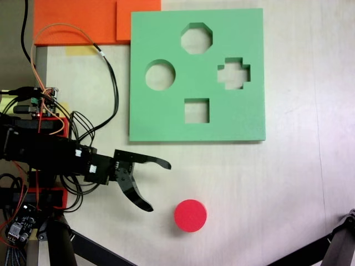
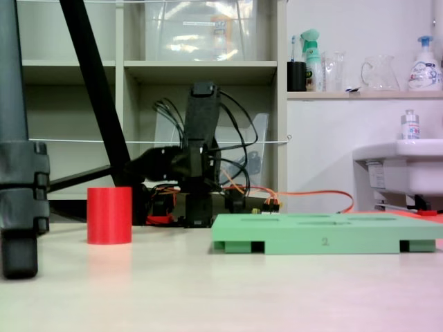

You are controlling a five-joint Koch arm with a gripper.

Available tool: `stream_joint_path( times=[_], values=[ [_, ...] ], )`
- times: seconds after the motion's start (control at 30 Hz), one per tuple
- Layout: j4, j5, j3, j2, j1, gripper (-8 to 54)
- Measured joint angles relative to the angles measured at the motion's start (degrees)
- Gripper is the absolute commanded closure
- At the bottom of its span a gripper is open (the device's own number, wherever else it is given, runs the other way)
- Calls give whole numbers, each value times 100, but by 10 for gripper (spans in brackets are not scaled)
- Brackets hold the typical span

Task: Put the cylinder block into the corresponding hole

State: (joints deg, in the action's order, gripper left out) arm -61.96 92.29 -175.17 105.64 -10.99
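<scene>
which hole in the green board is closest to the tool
The square hole, at the bottom edge of the board in the top-down fixed view; the open tool sits just below it. The round, octagonal and cross holes lie farther away.

The red cylinder block (image 1: 191,215) stands upright on its flat end on the table, well apart from the green board. The corresponding hole (image 1: 160,75), a plain round cut-out, is empty.
</scene>
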Motion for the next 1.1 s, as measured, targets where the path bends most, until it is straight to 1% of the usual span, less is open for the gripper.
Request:
stream_joint_path(
  times=[0.07,0.13,0.17,0.23,0.47,0.77,0.97,1.1],
  values=[
    [-1046,0,9,-1090,-185,-66],
    [-2303,0,167,-2487,-352,-66],
    [-2681,-9,334,-2971,-404,-66],
    [-3023,-9,554,-3595,-510,-66],
    [-3041,0,1477,-4315,-853,-66],
    [-3041,18,2777,-5493,-1028,-65],
    [-3050,114,3287,-5801,-1090,-64],
    [-3041,202,3480,-5801,-1151,-47]
  ],
)
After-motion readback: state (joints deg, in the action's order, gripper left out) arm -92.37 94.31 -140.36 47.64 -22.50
